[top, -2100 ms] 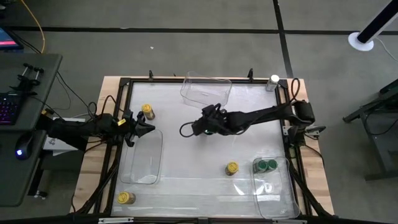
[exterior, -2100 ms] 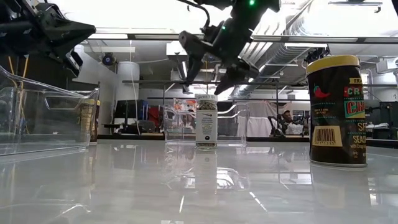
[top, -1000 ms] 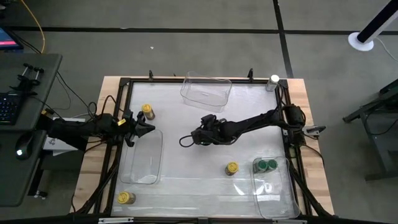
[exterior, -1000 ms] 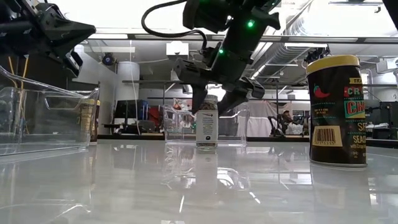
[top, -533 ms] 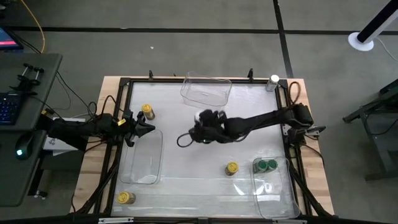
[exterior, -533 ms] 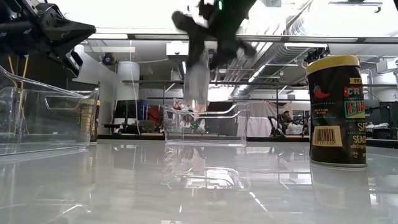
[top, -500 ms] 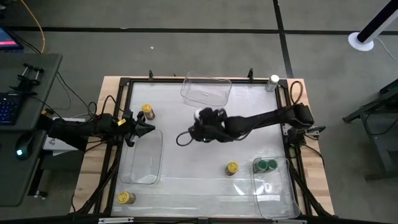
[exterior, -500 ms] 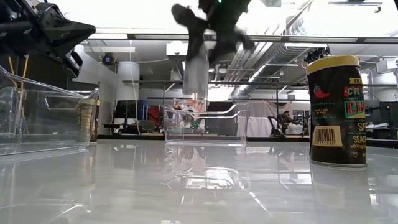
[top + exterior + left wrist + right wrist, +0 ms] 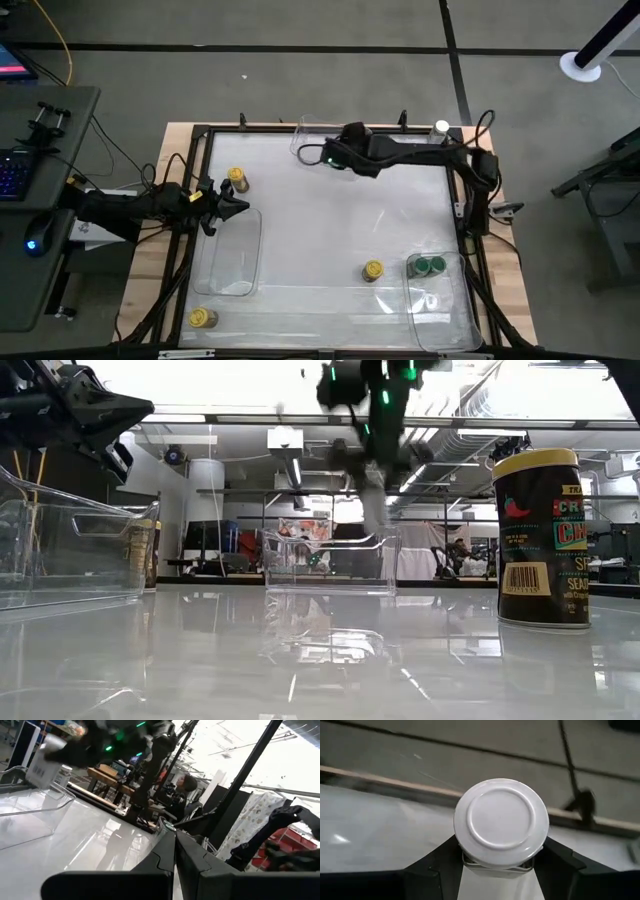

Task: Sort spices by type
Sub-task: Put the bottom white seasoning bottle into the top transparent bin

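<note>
White-lidded spice jar is now off the bench, carried from mid-bench to above the clear bin at the far edge, clamped in the right pincer. We judge release comes next. Left pincer waits closed, left side.

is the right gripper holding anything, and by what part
Yes: the right gripper holds a white-lidded spice jar, gripped on its body just below the lid.

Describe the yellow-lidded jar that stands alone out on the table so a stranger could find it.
Start at the clear bin in the table's near right corner, the one holding green-lidded jars. Just left of that bin, on bare tabletop, stands the yellow-lidded jar. The other yellow lids are over on the left side.
</note>
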Controlling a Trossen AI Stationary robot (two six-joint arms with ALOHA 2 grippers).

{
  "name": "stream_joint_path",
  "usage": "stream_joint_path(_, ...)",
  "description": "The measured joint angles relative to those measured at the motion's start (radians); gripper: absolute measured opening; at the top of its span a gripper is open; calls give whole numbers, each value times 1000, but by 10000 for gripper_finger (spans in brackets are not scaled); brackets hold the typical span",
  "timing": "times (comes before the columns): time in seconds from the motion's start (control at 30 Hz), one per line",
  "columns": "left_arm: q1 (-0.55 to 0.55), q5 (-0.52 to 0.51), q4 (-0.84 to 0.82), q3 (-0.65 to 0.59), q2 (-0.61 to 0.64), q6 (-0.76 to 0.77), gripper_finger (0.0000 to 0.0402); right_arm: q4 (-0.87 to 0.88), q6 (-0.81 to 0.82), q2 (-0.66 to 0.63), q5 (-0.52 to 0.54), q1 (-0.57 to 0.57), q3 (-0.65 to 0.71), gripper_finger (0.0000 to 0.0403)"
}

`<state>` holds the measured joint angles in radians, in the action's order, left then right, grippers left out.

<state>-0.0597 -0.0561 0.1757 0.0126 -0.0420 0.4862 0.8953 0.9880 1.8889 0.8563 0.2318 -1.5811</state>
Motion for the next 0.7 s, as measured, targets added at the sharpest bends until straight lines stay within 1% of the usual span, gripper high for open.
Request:
stream_joint_path(0.17,0,0,0,0,0,0,1,-132,46,0,-95,60,127,195)
stream_joint_path(0.3,0,0,0,0,0,0,1,-253,88,0,-116,78,191,195)
stream_joint_path(0.5,0,0,0,0,0,0,1,-279,208,-3,-111,114,234,195)
stream_joint_path(0.63,0,0,0,0,0,0,1,-289,216,-3,-111,129,235,195)
stream_joint_path(0.7,0,0,0,0,0,0,1,-290,216,-3,-130,131,236,195)
